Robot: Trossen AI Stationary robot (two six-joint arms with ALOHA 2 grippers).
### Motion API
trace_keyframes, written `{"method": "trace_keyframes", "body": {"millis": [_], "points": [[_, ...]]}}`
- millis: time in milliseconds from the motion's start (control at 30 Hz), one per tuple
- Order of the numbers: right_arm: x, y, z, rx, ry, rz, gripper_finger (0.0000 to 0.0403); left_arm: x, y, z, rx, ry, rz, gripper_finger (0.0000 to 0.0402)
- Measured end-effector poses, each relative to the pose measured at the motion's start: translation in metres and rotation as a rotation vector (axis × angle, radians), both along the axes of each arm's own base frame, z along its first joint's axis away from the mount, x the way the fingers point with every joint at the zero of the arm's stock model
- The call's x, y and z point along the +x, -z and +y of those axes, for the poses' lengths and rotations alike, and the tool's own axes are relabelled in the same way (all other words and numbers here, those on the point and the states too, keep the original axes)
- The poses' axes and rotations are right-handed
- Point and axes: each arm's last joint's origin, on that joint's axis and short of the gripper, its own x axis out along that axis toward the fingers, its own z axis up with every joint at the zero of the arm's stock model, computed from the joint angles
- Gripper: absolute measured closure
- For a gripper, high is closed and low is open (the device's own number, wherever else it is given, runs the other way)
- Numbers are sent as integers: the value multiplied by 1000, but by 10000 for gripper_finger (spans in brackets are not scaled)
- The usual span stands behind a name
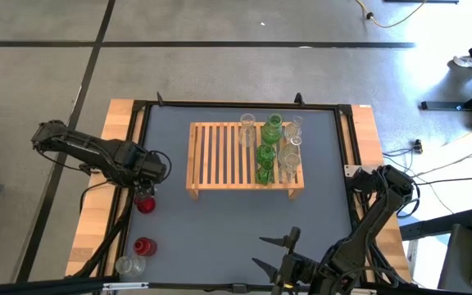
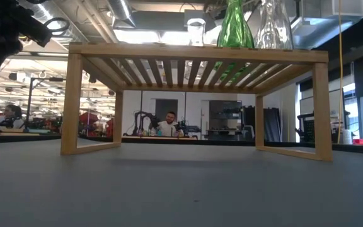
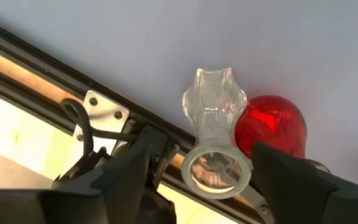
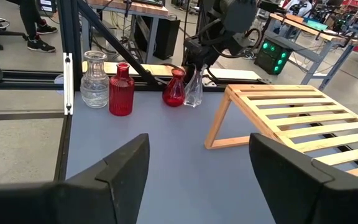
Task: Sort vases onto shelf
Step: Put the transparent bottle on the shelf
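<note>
This is a big robot lab. Behind the worktop (image 2: 181, 189) stand long desks (image 4: 328, 37) with machines and green lights, pipes (image 2: 115, 16) run along the ceiling, and a person (image 2: 167, 124) sits working.

Left arm reaches in from the table's left edge, elbow bent, wrist angled down. Left gripper (image 1: 143, 190) hangs low over the near-left of the table, its fingers (image 3: 129, 180) spread wide, one either side of a clear vase (image 3: 215, 124). Right arm is folded back at the near-right corner, waiting. Right gripper (image 1: 275, 250) points in over the front edge, jaws apart, holding nothing.
</note>
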Motion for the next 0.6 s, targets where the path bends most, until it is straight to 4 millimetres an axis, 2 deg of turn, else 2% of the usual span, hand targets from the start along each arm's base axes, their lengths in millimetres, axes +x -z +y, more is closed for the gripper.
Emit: {"method": "trace_keyframes", "body": {"millis": [200, 367, 600], "points": [[0, 0, 0, 1, 0, 0, 139, -2, 3, 0, -19, -2, 26, 128], [0, 0, 0, 7, -8, 5, 139, -8, 12, 1, -1, 2, 91, 150], [0, 0, 1, 15, -20, 13, 139, -4, 15, 0, -9, 26, 56, 184]]}}
